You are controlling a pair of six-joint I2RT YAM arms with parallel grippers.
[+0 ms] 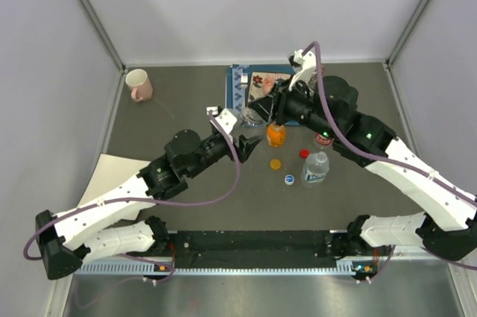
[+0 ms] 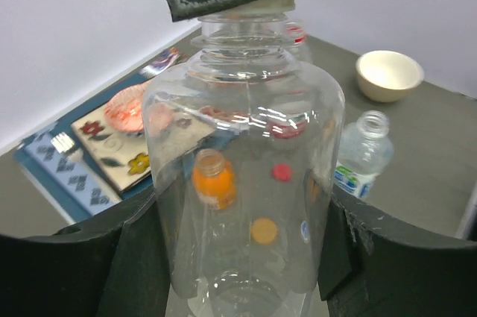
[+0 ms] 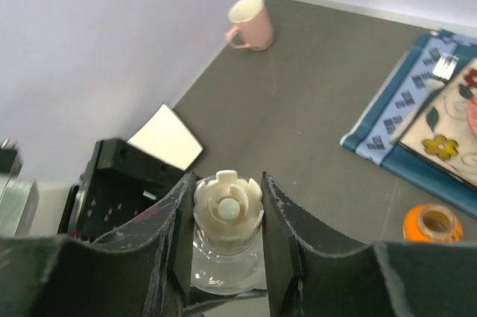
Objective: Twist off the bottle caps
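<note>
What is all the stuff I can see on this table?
clear bottle: 1, see-through, gripped, middle
white cap: 1, white, on clear bottle
orange bottle: 1, orange, open, middle
labelled bottle: 1, blue-white label, open, beside caps
red-label bottle: 1, partly under right arm
orange cap, red cap, blue cap: 3, loose, middle
mug: 1, pink, back left
mat: 1, blue, back
paper: 1, white, left
left gripper: shut on clear bottle
right gripper: shut on white cap

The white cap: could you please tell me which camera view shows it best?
Right wrist: the white cap sits central, held by the right gripper. Left wrist shows only its lower edge above the clear bottle; top external hides it behind the arms.
</note>
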